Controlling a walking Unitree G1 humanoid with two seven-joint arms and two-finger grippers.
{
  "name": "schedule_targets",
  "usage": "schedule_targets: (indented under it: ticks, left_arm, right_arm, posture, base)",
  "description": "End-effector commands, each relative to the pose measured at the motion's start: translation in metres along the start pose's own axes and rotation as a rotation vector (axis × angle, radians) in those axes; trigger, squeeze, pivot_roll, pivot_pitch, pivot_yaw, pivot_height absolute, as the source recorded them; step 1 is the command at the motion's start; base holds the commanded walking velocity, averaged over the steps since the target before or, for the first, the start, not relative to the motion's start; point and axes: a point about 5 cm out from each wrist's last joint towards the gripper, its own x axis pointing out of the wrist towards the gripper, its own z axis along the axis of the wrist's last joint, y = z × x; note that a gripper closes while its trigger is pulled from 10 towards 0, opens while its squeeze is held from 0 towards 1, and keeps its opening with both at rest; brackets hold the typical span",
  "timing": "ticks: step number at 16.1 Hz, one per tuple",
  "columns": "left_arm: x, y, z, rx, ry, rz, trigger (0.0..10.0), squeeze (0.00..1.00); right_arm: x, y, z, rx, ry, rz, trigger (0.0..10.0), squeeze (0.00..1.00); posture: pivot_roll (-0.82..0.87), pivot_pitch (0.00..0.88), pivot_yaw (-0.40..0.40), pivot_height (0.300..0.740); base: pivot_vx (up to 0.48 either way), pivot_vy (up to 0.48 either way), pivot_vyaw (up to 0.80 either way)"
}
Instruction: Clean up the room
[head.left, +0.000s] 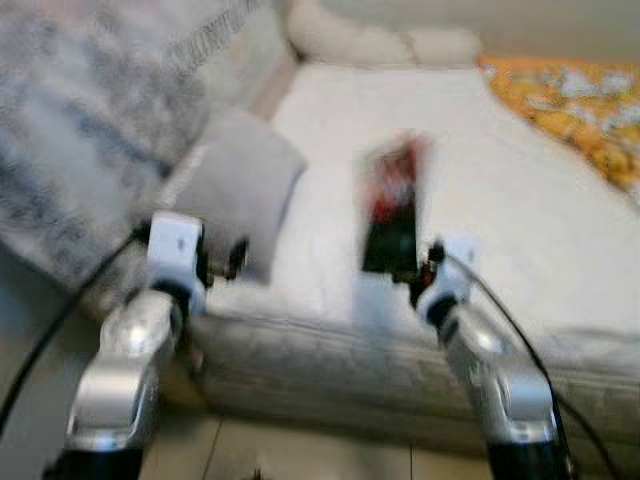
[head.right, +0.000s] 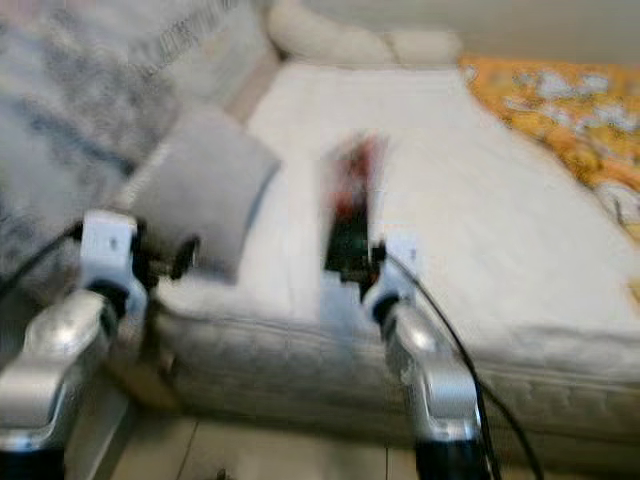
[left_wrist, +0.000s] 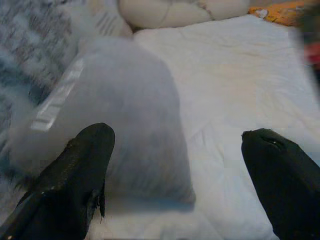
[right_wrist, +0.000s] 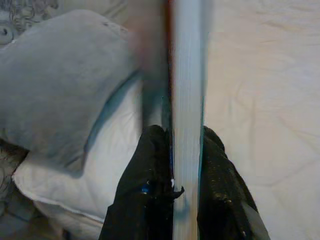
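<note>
Black fingers (right_wrist: 152, 185) of the right gripper (right_wrist: 186, 186) were pinched on a thin flat thing, a book (head.left: 393, 205) as far as I could judge, its pale page edge running up the right wrist view and its dark cover with red on it standing upright in the head views, too blurred for me to read. I held it above the front part of the white mattress (head.left: 500, 190), just over the near edge. My left gripper (left_wrist: 177, 165) was spread wide and empty, aimed at a grey pillow (left_wrist: 125, 110) that lay on the mattress toward my left, resting partly against a grey patterned blanket (head.left: 80, 110). Farther back sat cream cushions (head.left: 370, 40) at the head of the bed, and an orange patterned cover (head.left: 580, 100) lay off to my right. Both head views were smeared, so I took it the rig was on the move. I judged the step in hand to be carrying the book off the bed to wherever it belonged; next I would need to keep the pinch firm, let the view settle, and find a proper spot for it before opening.
</note>
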Motion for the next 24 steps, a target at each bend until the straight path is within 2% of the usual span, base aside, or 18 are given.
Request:
schedule_targets:
  ticks: [1,24]
  left_arm:
    - [0.0012,-0.0063,0.0001,-0.002,-0.001,-0.023,10.0,0.48]
    - [0.0049,-0.0067,0.0015,0.000,-0.008,-0.028,10.0,0.49]
  right_arm:
    - [-0.0019,-0.0055,0.0131,-0.018,-0.056,-0.020,10.0,0.00]
    - [0.0009,-0.0057,0.0150,-0.036,-0.055,-0.015,10.0,0.00]
  posture:
    - [0.05,0.000,0.017,0.740]
    - [0.05,0.000,0.015,0.740]
  base:
    - [0.326,0.000,0.00]
    - [0.329,0.000,0.00]
